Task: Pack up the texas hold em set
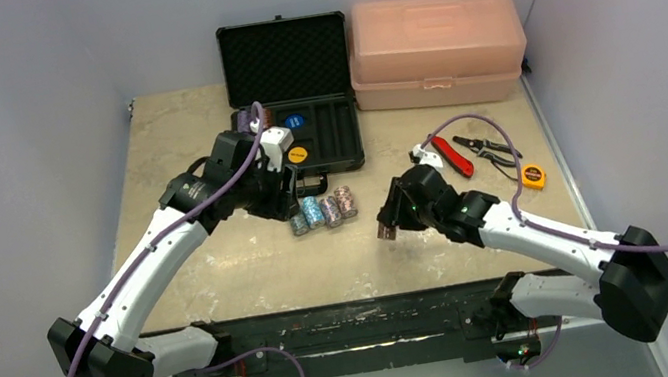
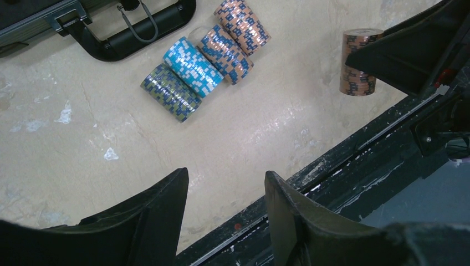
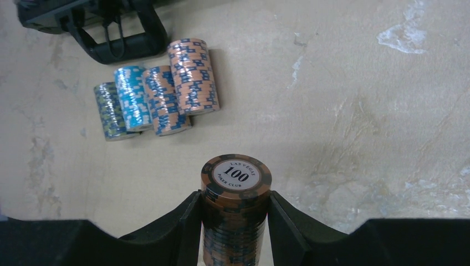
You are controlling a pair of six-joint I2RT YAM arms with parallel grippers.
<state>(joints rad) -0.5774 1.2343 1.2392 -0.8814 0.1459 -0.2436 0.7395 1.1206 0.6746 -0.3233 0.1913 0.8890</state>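
Observation:
The black case (image 1: pixel 286 54) of the texas hold em set lies open at the back of the table. Its slotted tray holds a blue disc (image 1: pixel 295 122) and a yellow disc (image 1: pixel 297 154). Several chip stacks (image 1: pixel 318 211) lie on their sides in a row just in front of the case's handle (image 3: pixel 119 39). In the right wrist view my right gripper (image 3: pixel 235 195) is shut on an upright stack of brown-orange chips (image 3: pixel 236 177) marked 100, held right of the row. My left gripper (image 2: pixel 226 174) hangs open and empty over the table, on the row's left side (image 2: pixel 199 66).
A pink translucent toolbox (image 1: pixel 434 49) stands shut to the right of the case. Red-handled pliers (image 1: pixel 451 155), a black-handled tool (image 1: pixel 491 148) and a yellow tape measure (image 1: pixel 534 177) lie at the right. The black base rail (image 1: pixel 350 317) runs along the near edge.

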